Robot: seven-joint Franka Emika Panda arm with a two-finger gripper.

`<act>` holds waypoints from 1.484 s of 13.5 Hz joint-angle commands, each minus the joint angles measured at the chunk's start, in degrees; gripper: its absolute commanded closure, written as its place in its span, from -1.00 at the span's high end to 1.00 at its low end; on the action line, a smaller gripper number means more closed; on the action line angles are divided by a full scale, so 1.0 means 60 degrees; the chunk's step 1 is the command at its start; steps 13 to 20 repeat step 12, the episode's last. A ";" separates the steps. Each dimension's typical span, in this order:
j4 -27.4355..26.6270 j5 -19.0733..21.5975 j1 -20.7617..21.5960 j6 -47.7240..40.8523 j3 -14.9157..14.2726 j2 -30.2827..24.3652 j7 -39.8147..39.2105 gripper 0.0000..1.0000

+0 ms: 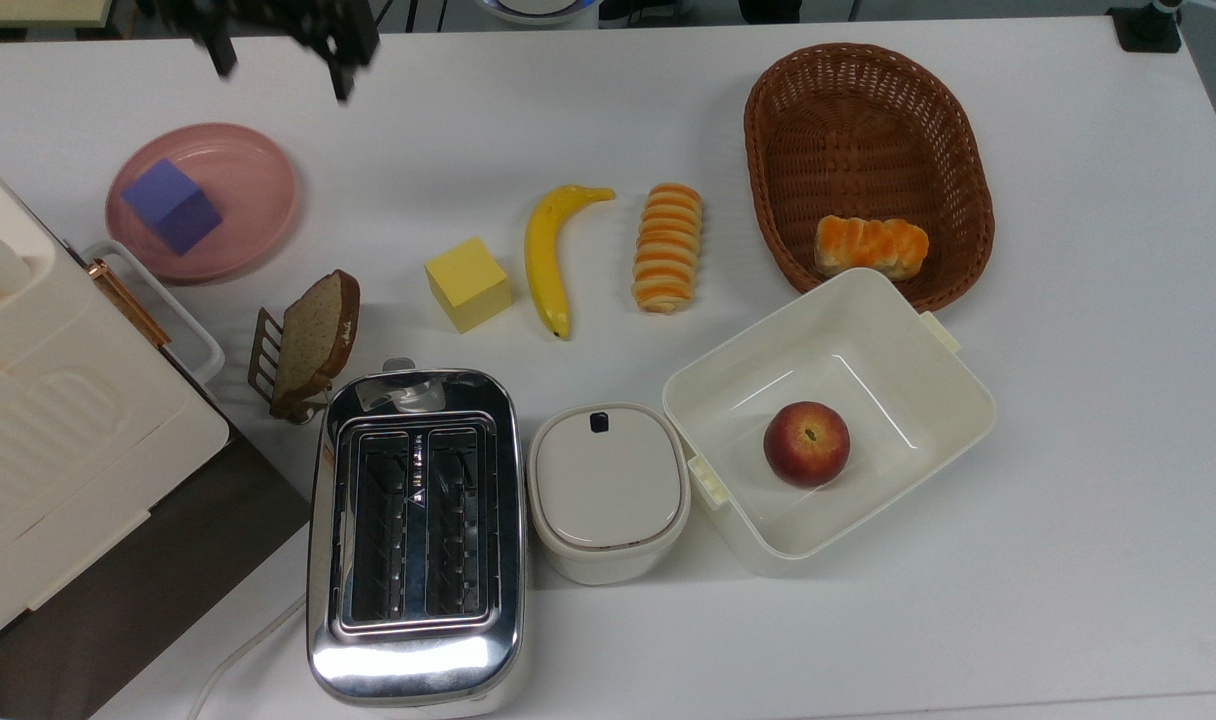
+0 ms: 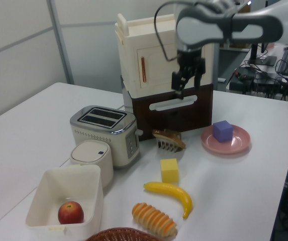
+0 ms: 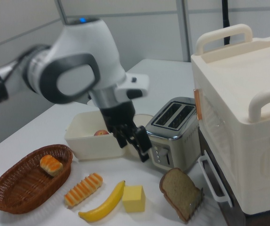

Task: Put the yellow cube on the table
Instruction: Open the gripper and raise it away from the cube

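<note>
The yellow cube [image 1: 468, 283] rests on the white table [image 1: 1068, 560], just to the top view's left of the banana [image 1: 548, 255]. It shows again in the left view [image 2: 170, 170] and the right view [image 3: 134, 198], standing flat and free. My gripper [image 1: 280, 45] hangs open and empty, high above the table at the top view's upper left edge, well clear of the cube. In the left view the gripper [image 2: 186, 83] is in front of the cream cabinet. In the right view the gripper [image 3: 135, 149] is in front of the lidded pot.
A purple cube [image 1: 176, 207] sits on the pink plate [image 1: 263, 190]. A bread slice [image 1: 316, 335] in a rack, a toaster [image 1: 415, 530], a lidded pot [image 1: 608, 490], a white bin [image 1: 928, 350] with an apple, a striped roll [image 1: 668, 245] and a wicker basket [image 1: 768, 150] surround the cube.
</note>
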 commanded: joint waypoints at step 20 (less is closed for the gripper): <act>-0.0058 0.0724 0.2432 -0.0192 -0.1319 -0.0115 0.0507 1.00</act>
